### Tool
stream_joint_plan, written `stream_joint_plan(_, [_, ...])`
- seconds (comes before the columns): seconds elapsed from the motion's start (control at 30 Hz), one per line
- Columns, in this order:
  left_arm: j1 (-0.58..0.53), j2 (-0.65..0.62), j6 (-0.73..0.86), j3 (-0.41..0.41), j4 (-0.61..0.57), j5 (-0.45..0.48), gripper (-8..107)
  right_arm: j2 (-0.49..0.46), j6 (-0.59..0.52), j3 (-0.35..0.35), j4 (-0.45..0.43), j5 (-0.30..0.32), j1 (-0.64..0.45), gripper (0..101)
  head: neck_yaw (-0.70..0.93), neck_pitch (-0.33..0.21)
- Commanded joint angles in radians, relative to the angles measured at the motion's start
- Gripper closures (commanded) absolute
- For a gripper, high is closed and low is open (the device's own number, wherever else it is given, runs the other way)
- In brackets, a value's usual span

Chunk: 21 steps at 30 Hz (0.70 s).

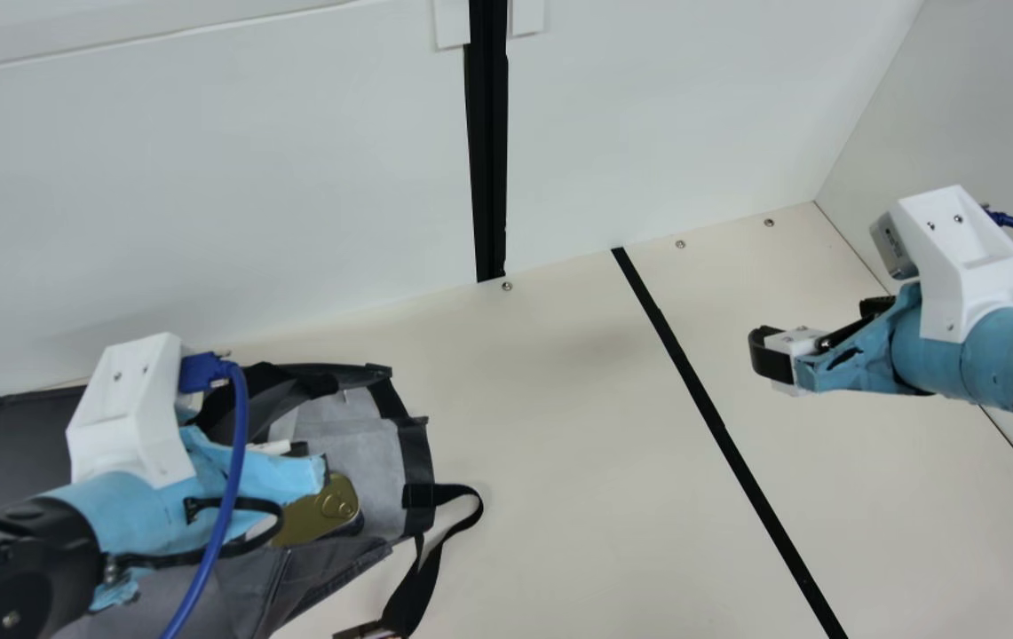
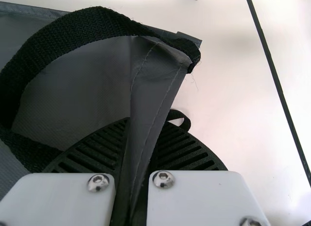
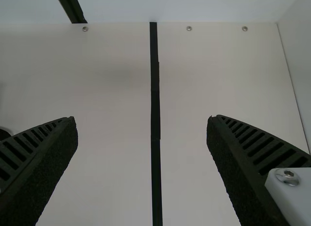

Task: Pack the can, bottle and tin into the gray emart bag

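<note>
Pinching a fold (image 2: 150,99) of the gray bag (image 1: 355,453) with left gripper (image 1: 280,475), fabric between both ribbed fingers (image 2: 189,150). Holding right gripper (image 1: 759,355) spread over the table (image 1: 559,399), well apart from the bag, across the black line (image 1: 728,444). Seeing tin (image 1: 320,510) inside bag mouth, ring-pull lid up, partly behind left gripper. Strap (image 1: 420,586) out on table. Can't pick out can or bottle
</note>
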Motion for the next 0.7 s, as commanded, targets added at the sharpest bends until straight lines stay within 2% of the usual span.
stream_joint_plan(0.0, [0.0, 0.0, 0.0, 0.0, 0.0, 0.0, 89, 0.008, -0.021, 0.006, 0.017, -0.003, -0.001, 10, -0.002, -0.023])
stream_joint_plan(0.67, [0.0, 0.0, 0.0, 0.0, 0.0, 0.0, 89, 0.096, -0.222, 0.109, 0.194, -0.101, 0.028, 10, -0.002, -0.023])
